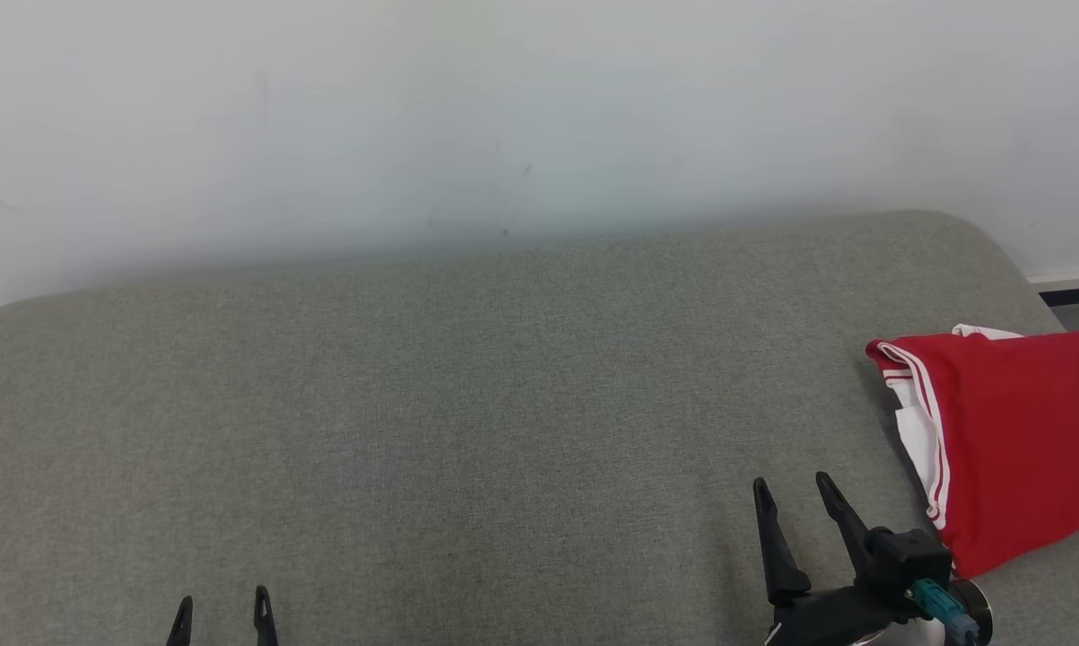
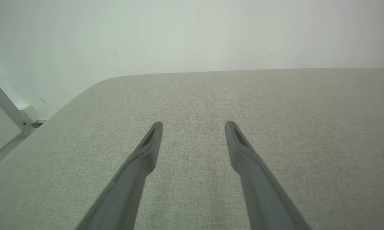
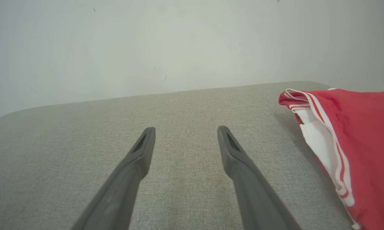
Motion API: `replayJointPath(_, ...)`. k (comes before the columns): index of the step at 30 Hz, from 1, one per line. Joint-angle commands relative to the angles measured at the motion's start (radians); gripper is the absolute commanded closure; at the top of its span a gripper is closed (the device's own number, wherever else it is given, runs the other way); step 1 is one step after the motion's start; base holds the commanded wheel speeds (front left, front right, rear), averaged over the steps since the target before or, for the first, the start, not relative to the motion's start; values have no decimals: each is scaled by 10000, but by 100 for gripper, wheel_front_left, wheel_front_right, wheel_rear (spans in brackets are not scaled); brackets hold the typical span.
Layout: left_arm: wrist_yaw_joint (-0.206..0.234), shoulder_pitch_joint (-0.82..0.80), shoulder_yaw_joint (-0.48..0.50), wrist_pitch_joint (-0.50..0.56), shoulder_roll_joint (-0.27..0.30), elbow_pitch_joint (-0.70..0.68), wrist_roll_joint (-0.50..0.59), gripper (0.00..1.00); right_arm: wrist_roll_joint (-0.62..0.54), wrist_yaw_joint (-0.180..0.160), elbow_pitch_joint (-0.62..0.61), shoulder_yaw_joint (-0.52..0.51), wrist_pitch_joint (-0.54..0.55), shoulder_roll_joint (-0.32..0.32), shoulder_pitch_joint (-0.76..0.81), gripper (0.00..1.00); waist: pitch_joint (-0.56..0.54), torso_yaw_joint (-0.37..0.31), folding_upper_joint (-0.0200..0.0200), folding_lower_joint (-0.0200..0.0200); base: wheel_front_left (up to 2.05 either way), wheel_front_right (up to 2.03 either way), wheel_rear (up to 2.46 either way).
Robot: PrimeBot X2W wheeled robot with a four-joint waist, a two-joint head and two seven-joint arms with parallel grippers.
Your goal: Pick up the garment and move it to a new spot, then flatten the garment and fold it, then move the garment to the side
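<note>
the folded red garment (image 1: pixel 1023 431) lay at the grey cushion's (image 1: pixel 467 404) right edge (perhaps overhanging); left gripper (image 1: pixel 223 597) and right gripper (image 1: pixel 790 482) stood wide open, empty. a careless nudge could slide it off.

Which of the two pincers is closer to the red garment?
The right pincer, at the lower right of the head view, just beside the red garment. The left pincer sits far off across the grey cushion. Both are open and empty.
</note>
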Motion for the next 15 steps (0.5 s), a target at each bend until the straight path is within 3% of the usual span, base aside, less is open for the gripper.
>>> replayJointPath(1, -32, -44, 31, -29, -30, 16, 13, 0, 37, -29, 3, 22, -9, 24, 75, 0, 14, 11, 0, 0, 0, 0, 0)
replayJointPath(14, -147, -89, 53, -29, -35, -59, -195, 0, 95, -29, -54, 140, -9, 24, 29, 0, 62, 58, 0, 0, 0, 0, 0)
replayJointPath(15, -169, -2, 49, 3, -17, 10, -114, 100, 74, 2, -1, 129, 0, 0, 15, 100, 63, 57, 0, 0, 0, 0, 0)
